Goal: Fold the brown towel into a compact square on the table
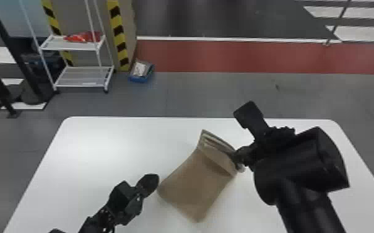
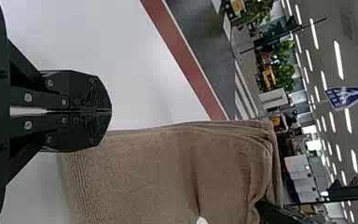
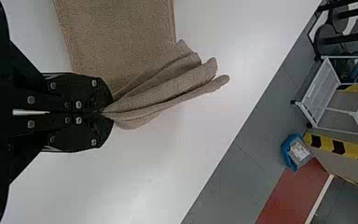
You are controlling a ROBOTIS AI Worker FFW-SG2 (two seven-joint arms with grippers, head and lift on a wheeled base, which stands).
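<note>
Where right claw (image 1: pixel 237 158) pinches, towel (image 1: pixel 195 186) bunches; layers (image 3: pixel 193 79) fan (pleat-like)

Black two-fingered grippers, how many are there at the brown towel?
2. The left black gripper is closed beside the left corner of the brown fabric towel; the right black gripper is shut on its bunched far-right part.

And there's the brown towel (image 1: pixel 195 186), aslant on the white table (image 1: pixel 102 148) — right gripper (image 1: pixel 238 158) at its far right corner, left gripper (image 1: pixel 154 180) just beside its left corner — white cart (image 1: pixel 81 77) standing beyond!
</note>
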